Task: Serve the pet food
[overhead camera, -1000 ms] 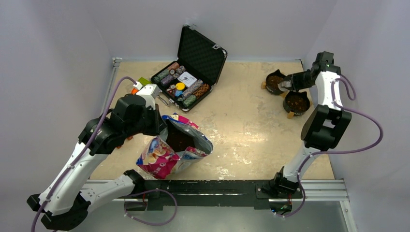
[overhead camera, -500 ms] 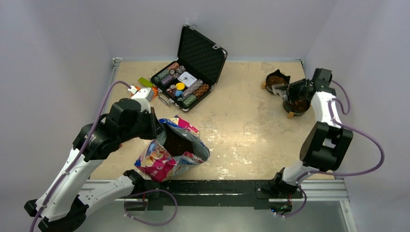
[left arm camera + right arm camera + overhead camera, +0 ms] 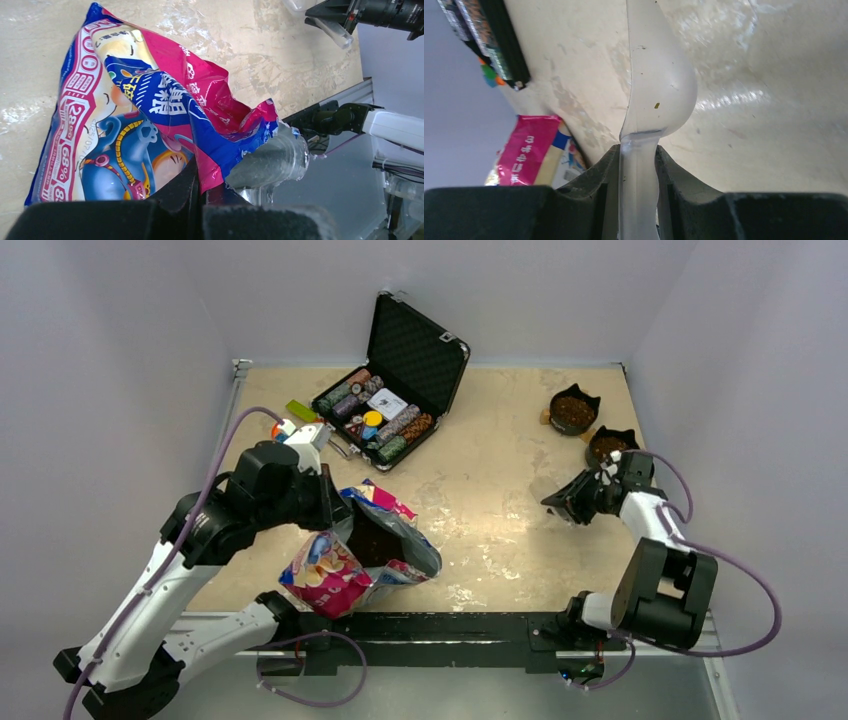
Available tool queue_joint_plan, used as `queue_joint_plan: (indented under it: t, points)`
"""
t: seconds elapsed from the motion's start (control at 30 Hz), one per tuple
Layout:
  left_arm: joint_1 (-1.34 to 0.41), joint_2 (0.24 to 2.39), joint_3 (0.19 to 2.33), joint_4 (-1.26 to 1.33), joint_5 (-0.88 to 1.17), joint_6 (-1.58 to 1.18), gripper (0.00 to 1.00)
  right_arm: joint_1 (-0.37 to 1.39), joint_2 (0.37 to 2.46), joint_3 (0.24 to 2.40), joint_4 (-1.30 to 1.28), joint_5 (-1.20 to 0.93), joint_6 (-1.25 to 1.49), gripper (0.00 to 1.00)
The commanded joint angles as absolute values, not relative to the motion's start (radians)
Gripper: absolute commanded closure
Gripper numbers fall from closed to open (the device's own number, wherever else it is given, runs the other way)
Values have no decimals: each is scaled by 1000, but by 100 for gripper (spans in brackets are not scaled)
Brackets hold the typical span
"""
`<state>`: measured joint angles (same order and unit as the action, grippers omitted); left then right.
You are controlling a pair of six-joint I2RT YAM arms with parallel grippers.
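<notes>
Meanwhile, left jaws pinch shut on the rim of the pet food bag [image 3: 150, 115] while right jaws clamp the handle of a clear scoop [image 3: 659, 85].

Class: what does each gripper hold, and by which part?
Left gripper: the food bag, by its open top edge. Right gripper: a clear scoop, by its handle.

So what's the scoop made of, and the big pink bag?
The scoop looks like cloudy see-through plastic, smooth and a bit shiny. The bag seems thin glossy plastic film, silvery inside by its mouth; it crinkles and catches light.
</notes>
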<state>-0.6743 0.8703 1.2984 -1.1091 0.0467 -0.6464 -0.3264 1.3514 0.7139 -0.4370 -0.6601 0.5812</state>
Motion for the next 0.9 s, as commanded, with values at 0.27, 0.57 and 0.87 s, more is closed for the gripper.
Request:
queue_joint_plan:
  t: [0.27, 0.57, 0.87]
  points:
    - [-673, 945, 1328, -1036, 210, -692, 100, -144, 1115, 902, -840, -150, 474, 13]
    - [-672, 959, 1324, -1034, 191, -718, 100, 530, 938, 989, -544, -182, 447, 10]
    - [-672, 953, 1327, -1048, 177, -735, 100, 977, 1165, 1211, -479, -136, 365, 16]
